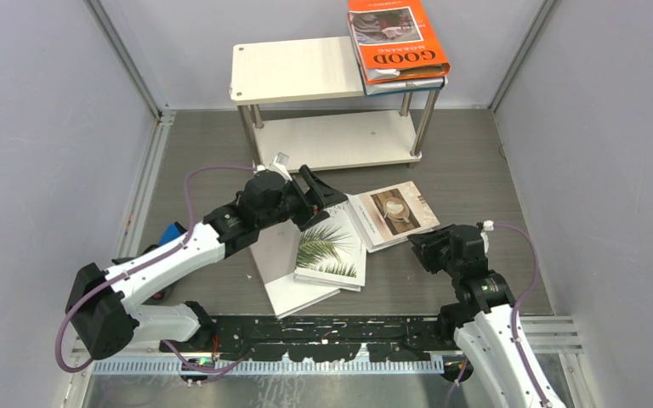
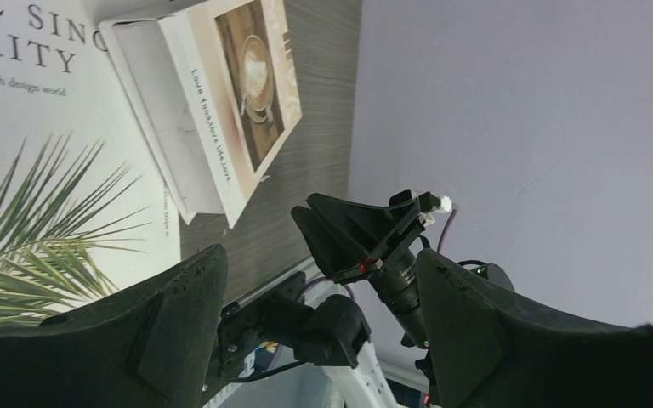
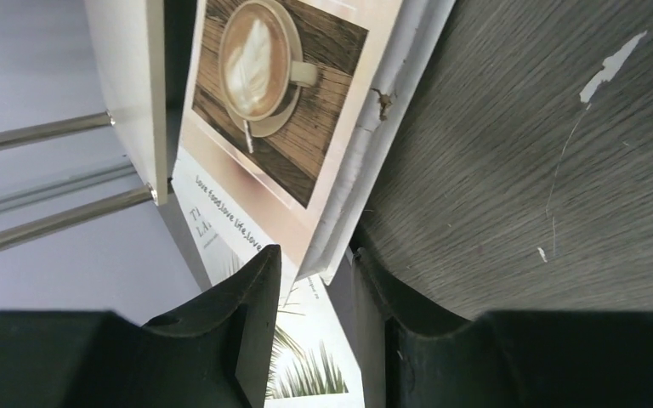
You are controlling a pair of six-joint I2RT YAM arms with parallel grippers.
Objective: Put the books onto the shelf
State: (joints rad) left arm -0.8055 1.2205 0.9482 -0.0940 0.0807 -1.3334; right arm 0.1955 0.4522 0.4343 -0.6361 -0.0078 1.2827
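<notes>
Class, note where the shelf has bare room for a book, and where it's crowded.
Free: the pale cream top board left of the orange "GOOD" book; the visible lower board. Crowded: the top's right end, under stacked books.

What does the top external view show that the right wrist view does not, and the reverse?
Only the top view: the orange book on the shelf, the open left gripper. Only the right wrist: the frayed edge of the cup book, a white scratch on the table. Both: the cup book, the palm-leaf book, the shelf.
</notes>
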